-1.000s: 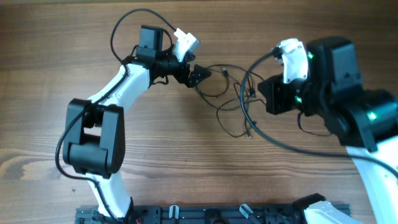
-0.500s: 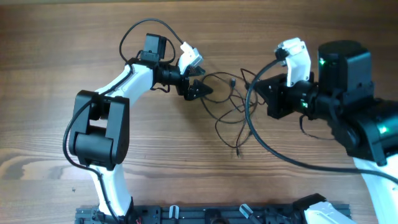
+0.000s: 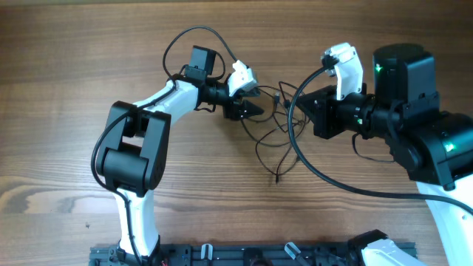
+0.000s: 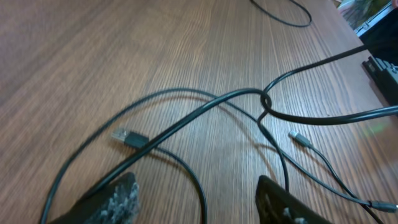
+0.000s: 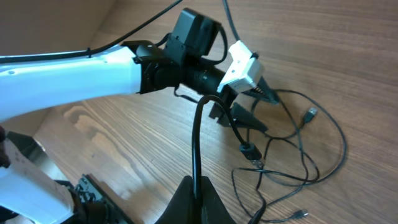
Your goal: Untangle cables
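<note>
The cables [image 3: 270, 127] are thin black cords lying in a loose tangle on the wooden table between the two arms. My left gripper [image 3: 255, 101] sits at the tangle's left edge. Its fingers [image 4: 121, 199] stand apart, low over the wood, and one cord [image 4: 202, 186] runs between them untouched. A knot-like crossing [image 4: 266, 102] and a USB plug [image 4: 127, 138] lie just ahead. My right gripper [image 5: 194, 182] is shut on a cable [image 5: 196, 140] that rises straight out of its jaws and bends toward the tangle [image 5: 292, 155]. It shows in the overhead view as the right gripper [image 3: 304, 111].
The right arm's thick black wire [image 3: 325, 168] loops over the table below the tangle. A loose cord end [image 3: 277, 177] trails toward the front. A black rail [image 3: 244, 255] runs along the near edge. The left arm's white link [image 5: 68, 68] fills the upper left of the right wrist view.
The left arm has swung right, into the tangle's left edge, and its jaws have narrowed. The cords have shifted and one end has trailed lower. The right gripper has stayed shut on its cable.
</note>
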`<state>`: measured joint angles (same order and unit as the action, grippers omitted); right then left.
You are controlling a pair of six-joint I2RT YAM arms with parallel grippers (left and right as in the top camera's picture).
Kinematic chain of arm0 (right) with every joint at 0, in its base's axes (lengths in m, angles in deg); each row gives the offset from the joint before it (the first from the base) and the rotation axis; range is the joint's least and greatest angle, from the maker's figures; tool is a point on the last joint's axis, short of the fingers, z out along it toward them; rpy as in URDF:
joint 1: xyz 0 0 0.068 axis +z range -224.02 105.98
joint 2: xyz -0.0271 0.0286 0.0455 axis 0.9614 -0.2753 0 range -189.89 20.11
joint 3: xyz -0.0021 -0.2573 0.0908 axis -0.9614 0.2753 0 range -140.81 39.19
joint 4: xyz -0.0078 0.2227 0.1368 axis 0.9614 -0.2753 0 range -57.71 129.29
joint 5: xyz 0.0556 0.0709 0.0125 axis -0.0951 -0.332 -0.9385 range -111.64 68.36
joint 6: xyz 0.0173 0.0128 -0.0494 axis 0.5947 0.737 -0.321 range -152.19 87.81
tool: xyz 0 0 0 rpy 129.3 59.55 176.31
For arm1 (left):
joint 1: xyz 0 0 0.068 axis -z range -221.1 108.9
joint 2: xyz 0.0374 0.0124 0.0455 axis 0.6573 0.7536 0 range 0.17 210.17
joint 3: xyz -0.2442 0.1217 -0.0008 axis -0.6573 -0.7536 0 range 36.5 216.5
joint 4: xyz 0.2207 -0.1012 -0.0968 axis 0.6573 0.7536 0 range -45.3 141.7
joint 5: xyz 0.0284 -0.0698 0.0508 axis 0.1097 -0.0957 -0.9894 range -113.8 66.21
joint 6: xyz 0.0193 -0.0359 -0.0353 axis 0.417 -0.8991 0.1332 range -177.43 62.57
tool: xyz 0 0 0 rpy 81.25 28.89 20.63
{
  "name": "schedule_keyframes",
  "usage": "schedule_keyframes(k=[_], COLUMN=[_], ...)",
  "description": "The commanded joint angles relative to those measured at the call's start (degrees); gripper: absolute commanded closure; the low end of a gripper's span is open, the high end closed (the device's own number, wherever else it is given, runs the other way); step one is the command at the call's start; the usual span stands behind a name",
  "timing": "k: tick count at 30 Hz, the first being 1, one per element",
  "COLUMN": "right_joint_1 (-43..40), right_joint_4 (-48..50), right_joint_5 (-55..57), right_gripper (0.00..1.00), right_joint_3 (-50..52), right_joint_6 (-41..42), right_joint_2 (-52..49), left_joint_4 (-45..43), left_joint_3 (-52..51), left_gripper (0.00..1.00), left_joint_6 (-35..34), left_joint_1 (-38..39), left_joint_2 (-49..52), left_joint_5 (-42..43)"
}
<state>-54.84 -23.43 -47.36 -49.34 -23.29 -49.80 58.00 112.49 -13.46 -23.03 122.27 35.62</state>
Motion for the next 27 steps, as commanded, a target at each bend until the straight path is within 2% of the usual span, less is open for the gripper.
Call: schedule_keyframes(k=[1, 3, 5, 7, 8, 10, 14, 17, 24, 25, 27], right_joint_1=[-0.13, -0.13, -0.13, -0.13, -0.13, -0.13, -0.13, -0.13, -0.13, -0.13, -0.13], right_joint_4=[0.24, 0.42, 0.61, 0.59, 0.52, 0.5, 0.52, 0.68, 1.42, 1.42, 1.44], right_joint_5=[-2.29, -2.27, -2.27, -2.29, -3.06, -4.22, -4.79, -5.07, -5.07, -5.07, -5.07], right_gripper=[0.96, 0.96, 0.96, 0.96, 0.96, 0.96, 0.96, 0.96, 0.96, 0.96, 0.96], right_joint_3=[-0.5, -0.5, -0.5, -0.5, -0.5, -0.5, -0.5, -0.5, -0.5, -0.5, -0.5], right_joint_6=[0.07, 0.04, 0.04, 0.04, 0.09, -0.04, -0.39, -0.42, -0.39, -0.35, -0.35], right_joint_2=[0.44, 0.42, 0.42, 0.42, 0.42, 0.42, 0.44, 0.42, 0.42, 0.42, 0.42], left_joint_4=[-2.03, -4.42, -7.19, -12.74, -18.58, -22.01, -21.9, -21.68, -21.68, -21.68, -21.18], left_joint_3=[0.0, 0.0, 0.0, 0.0, 0.0, 0.0, 0.0, 0.0, 0.0, 0.0, 0.0], left_gripper=[0.39, 0.34, 0.36, 0.34, 0.28, 0.22, 0.13, 0.11, 0.18, 0.22, 0.39], left_joint_6=[-0.28, -4.74, -7.41, -14.73, -21.88, -26.32, -26.4, -26.21, -26.21, -26.21, -24.3], left_joint_1=[0.15, 0.15, 0.09, 0.04, 0.04, 0.07, 0.2, 0.63, 2.84, 2.89, 2.89], left_joint_2=[0.52, 0.5, 0.5, 0.5, 0.5, 0.5, 0.52, 1.22, 4.24, 4.24, 4.24], left_joint_5=[-0.61, -2.16, -2.91, -6.71, -9.75, -10.47, -10.47, -10.45, -10.43, -10.4, -9.79])
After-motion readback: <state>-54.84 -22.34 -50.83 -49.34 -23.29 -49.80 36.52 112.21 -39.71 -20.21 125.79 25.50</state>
